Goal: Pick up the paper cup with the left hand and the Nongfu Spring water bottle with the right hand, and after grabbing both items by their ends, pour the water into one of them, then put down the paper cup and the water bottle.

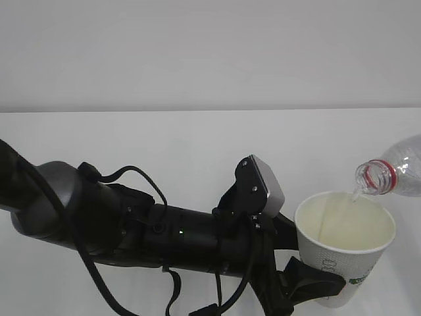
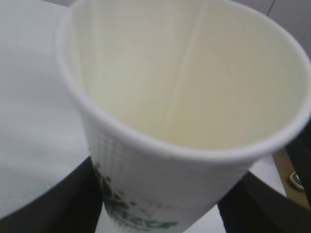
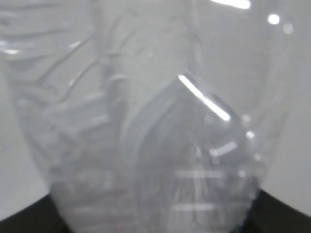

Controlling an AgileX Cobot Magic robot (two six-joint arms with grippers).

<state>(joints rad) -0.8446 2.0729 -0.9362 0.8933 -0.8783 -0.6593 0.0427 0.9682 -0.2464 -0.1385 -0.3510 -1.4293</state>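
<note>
Exterior view: the left hand [image 1: 309, 283] reaches in from the left, low and near, and holds the cup [image 1: 345, 247] by its lower part, jaws set on either side of the base. The cup stands upright at the near right, lifted off the white table [image 1: 164, 151], mouth open upward. The bottle [image 1: 395, 170] comes in from the right edge, tipped over so its red-ringed neck hangs just above the cup's right rim. A thin stream of water [image 1: 355, 195] runs from the neck into the cup. The right hand itself is out of this picture. Holding the cup low likely keeps the jaws clear of the rim, and the upright hold keeps the mouth under the stream.

Left wrist view: the cup [image 2: 184, 111] fills the frame, seen from above and behind. The dark fingers [image 2: 80, 204] show at both lower corners, pressed to the wall beside the green logo, so the pincer is closed on the cup. The cup's inner wall is pale yellowish.

Right wrist view: the bottle [image 3: 146, 131] sits right against the camera, ribbed and clear, its far end pointing away. Dark finger edges [image 3: 29, 218] show at the bottom corners, hugging the bottle's near end; the pincer looks clamped on it there, which suits tipping the neck down.
</note>
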